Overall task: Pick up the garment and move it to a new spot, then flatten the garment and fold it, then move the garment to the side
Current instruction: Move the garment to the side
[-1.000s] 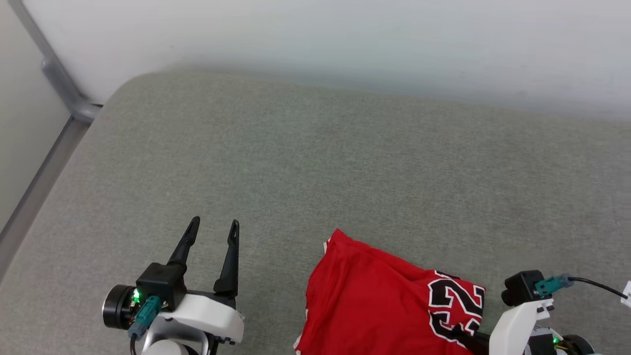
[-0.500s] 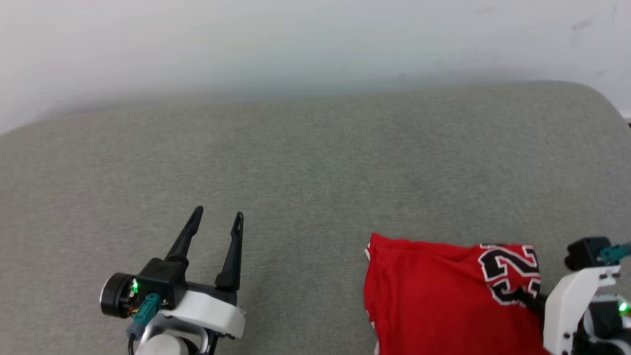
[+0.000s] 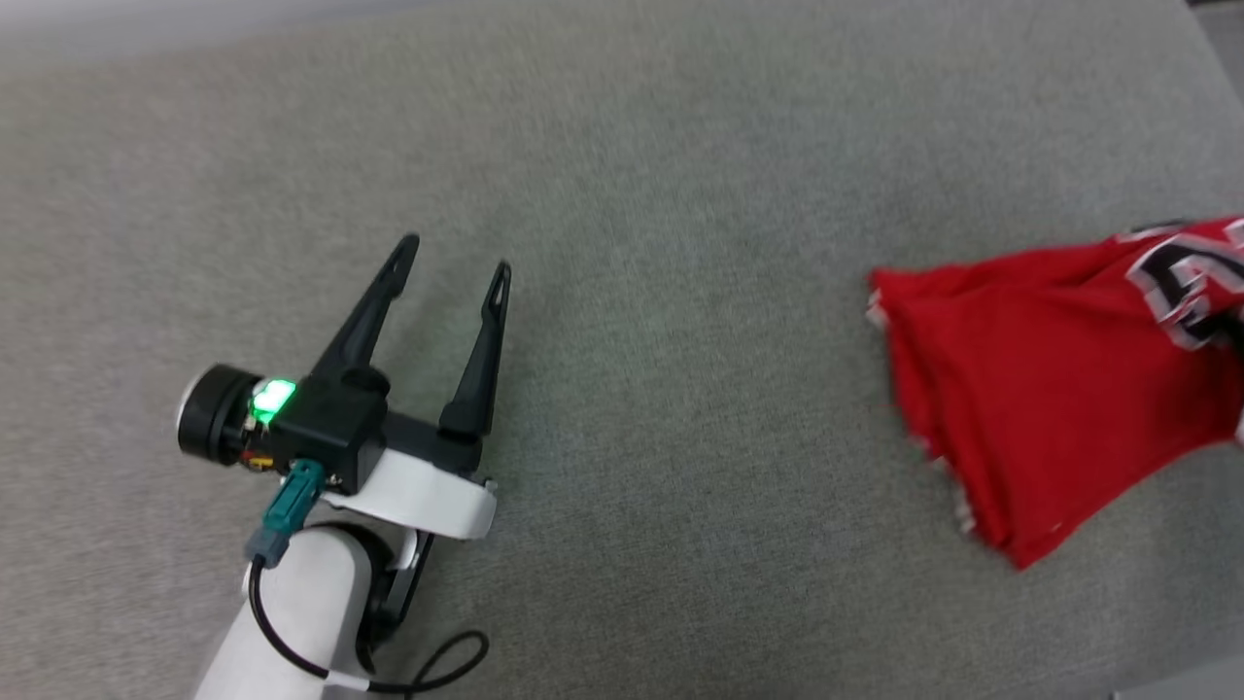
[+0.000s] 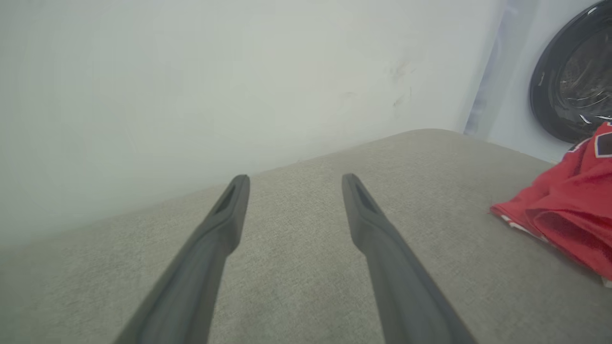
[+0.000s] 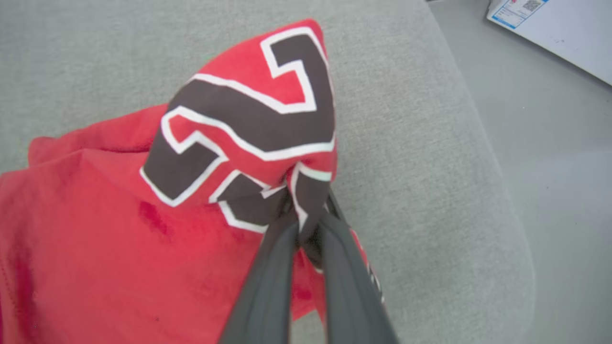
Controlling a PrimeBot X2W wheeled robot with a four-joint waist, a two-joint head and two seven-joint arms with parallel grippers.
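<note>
The right gripper's (image 5: pixel 306 228) 2 dark fingers are pressed together on a bunched fold of the garment (image 5: pixel 110 239). They pinch it at the black, white-edged number print, and the cloth puckers around the fingertips. From that pinch the red fabric falls away in loose folds onto the grey cushion (image 5: pixel 411 143), near its rounded right edge, beyond which lies a pale floor (image 5: pixel 554 157).

In the head view the garment (image 3: pixel 1030 389) sits at the far right of the cushion (image 3: pixel 680 243), its striped hem trailing toward the near side.

The left gripper (image 3: pixel 455 255) has its 2 fingers spread wide over bare cushion, well apart from the garment (image 4: pixel 569 215). Ahead of it stand a white wall (image 4: pixel 191 86) and a dark round washer door (image 4: pixel 569 81).
</note>
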